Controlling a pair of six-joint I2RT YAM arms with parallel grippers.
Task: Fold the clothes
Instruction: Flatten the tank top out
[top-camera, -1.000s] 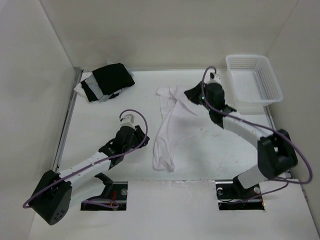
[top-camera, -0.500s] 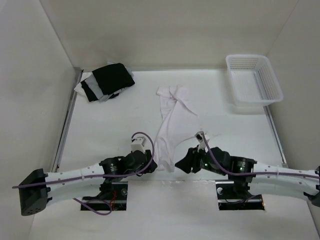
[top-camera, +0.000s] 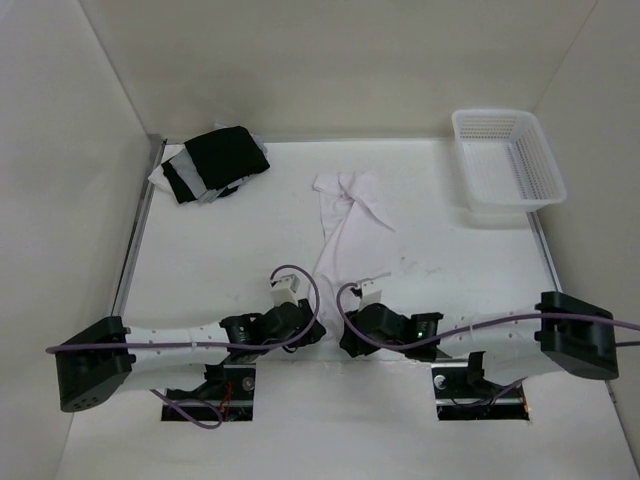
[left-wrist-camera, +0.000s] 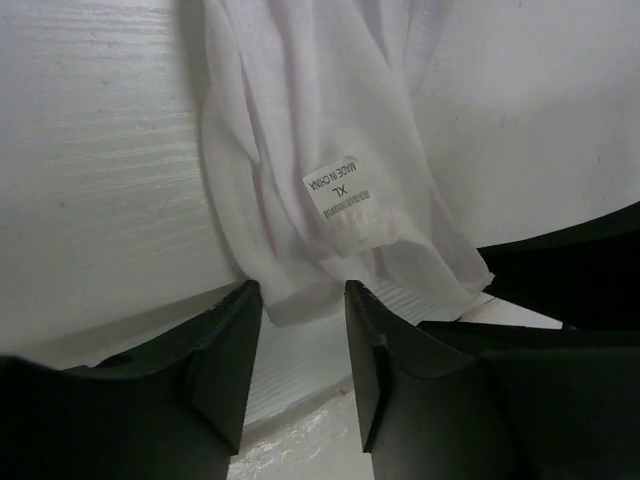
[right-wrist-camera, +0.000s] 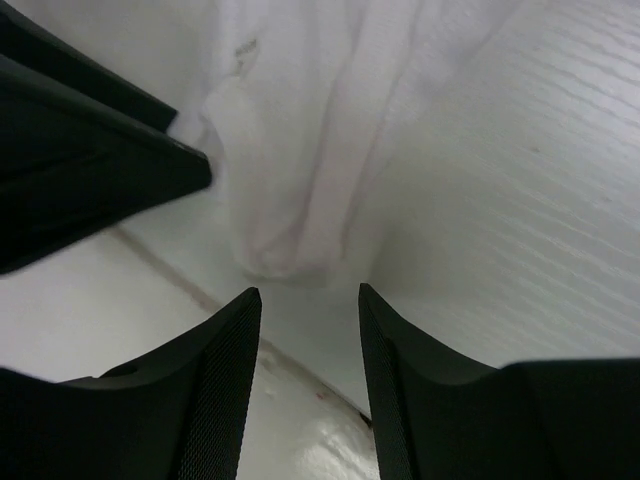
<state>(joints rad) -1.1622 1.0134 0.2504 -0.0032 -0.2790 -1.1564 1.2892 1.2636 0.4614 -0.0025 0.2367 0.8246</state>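
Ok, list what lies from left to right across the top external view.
Black-and-white pile of garments → left gripper → right gripper → white mesh basket. The white garment overlaps both grippers' positions, so it is left out.

Pale table (top-camera: 220, 255): white garment (top-camera: 340, 225), apparently bunched lengthwise, at centre; black-and-white pile (top-camera: 212, 163) far-left corner; mesh basket (top-camera: 505, 155) far-right corner.

Open tabletop (top-camera: 210, 250) beside the garment (top-camera: 335, 250); basket (top-camera: 497, 212) and pile (top-camera: 215, 160) at far corners.
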